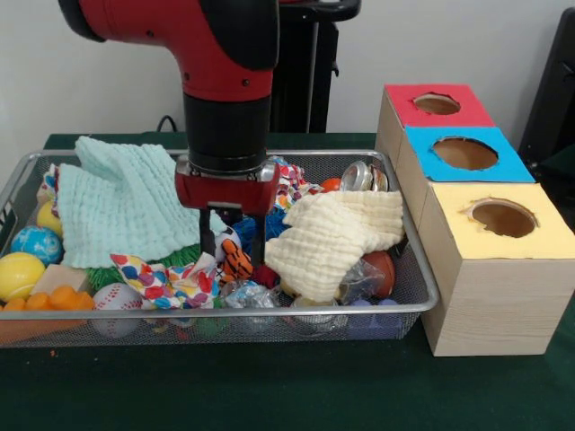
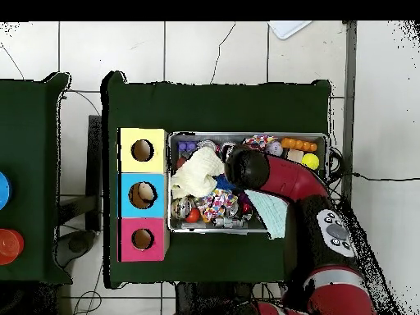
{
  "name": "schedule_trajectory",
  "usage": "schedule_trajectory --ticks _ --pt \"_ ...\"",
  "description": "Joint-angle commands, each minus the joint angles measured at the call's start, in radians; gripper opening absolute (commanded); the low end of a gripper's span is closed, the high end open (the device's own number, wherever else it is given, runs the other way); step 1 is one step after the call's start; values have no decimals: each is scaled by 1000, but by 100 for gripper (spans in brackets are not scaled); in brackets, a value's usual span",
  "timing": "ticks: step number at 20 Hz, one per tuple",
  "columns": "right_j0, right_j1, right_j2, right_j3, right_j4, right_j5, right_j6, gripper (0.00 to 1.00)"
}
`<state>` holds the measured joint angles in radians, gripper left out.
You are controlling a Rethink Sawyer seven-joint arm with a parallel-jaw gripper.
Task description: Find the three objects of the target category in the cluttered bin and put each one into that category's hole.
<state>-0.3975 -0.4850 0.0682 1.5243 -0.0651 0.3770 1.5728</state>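
Note:
The wire-mesh bin is full of clutter; in the overhead view it lies next to the boxes. My gripper hangs straight down over the bin's middle. Its two dark fingers stand apart, lowered into the clutter beside an orange striped toy and a blue scrap. Crumpled clear plastic shows under the cream cloth, and more lies by the front rim; no blue label is plain on either. The blue-surround hole tops the middle box, also seen from overhead. The arm hides the gripper from overhead.
A mint cloth covers the bin's left, a cream cloth the right. Dented silver cans lie at the back right. Balls and a patterned cloth fill the front. Red-surround and yellow-surround holes flank the blue one.

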Motion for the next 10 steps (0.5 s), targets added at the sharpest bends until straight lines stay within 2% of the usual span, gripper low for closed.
schedule_trajectory --ticks 1,6,10 --pt "34 91 63 22 -9 -61 140 100" --pt "50 146 53 -12 -7 -100 148 100" --pt "66 160 31 -29 -28 -138 137 100"
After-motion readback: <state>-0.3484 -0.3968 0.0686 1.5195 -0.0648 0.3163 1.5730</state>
